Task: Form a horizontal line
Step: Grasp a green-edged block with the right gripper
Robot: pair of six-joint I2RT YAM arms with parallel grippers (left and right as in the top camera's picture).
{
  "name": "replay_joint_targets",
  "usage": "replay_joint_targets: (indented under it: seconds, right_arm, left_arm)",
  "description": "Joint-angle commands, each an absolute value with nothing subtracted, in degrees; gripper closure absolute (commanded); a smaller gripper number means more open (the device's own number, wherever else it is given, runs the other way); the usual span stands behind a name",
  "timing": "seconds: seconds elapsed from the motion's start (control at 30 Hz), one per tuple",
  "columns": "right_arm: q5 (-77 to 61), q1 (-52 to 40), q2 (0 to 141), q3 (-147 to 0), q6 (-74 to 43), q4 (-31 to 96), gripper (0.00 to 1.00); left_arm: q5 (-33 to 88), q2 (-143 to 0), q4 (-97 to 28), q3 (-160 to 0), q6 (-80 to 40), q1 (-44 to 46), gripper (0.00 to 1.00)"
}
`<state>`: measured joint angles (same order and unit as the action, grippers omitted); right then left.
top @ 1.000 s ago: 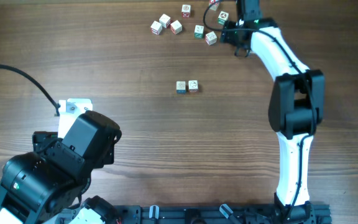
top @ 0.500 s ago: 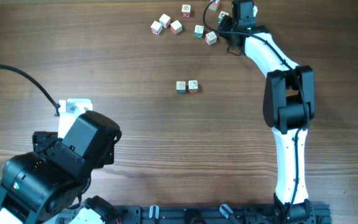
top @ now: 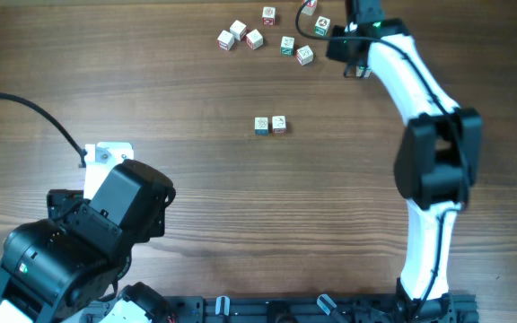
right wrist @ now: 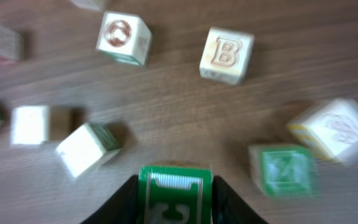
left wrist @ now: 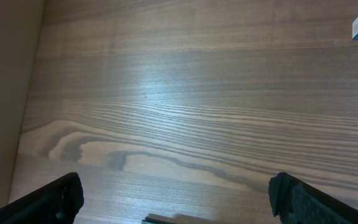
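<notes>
Outward the right arm's [top: 413,82] elbow has swung; the right end effector [right wrist: 175,205] clenches a green-faced pale wooden letter cube [right wrist: 174,186] among loose cubes [right wrist: 226,55], likely for the two-cube horizontal line [top: 270,125] at the centre of the worktop [top: 151,108]; the left end effector [left wrist: 179,199] gapes, released.

Soft even light, faint shadows; pale glare on the brown wooden table [left wrist: 148,93]. Right wrist view is motion-blurred; only the near green-printed wooden cube [right wrist: 174,193] looks sharp.
</notes>
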<state>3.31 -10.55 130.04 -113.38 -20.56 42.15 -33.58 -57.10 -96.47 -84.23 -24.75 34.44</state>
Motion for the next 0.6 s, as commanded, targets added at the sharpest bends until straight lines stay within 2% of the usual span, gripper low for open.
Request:
replay_joint_targets:
  seconds: [0.0,0.13,0.3,0.47,0.57]
  right_arm:
    - [1.7,-10.2,123.2,-113.7,-16.6,48.7,0.65]
    - [-4.2,-10.4,123.3,-112.9,-16.5,57.2,0.66]
    - [-4.8,-12.9,123.3,-108.3,-16.5,61.0,0.67]
    - [-4.8,-16.8,123.3,-99.0,-16.7,58.0,0.67]
    - [-4.7,-19.7,123.3,-90.1,-18.3,48.3,0.66]
  left_arm:
    - [-33.9,-56.9,-96.5,-84.3,-26.0,34.2,0.00]
    - [-33.9,-56.9,-96.5,-84.3,-26.0,34.2,0.00]
    - [-33.9,-56.9,-96.5,-84.3,-25.9,34.2,0.00]
    - [-33.9,-56.9,-96.5,-84.3,-26.0,34.2,0.00]
    - [-33.9,-56.9,-96.5,-84.3,-26.0,34.2,0.00]
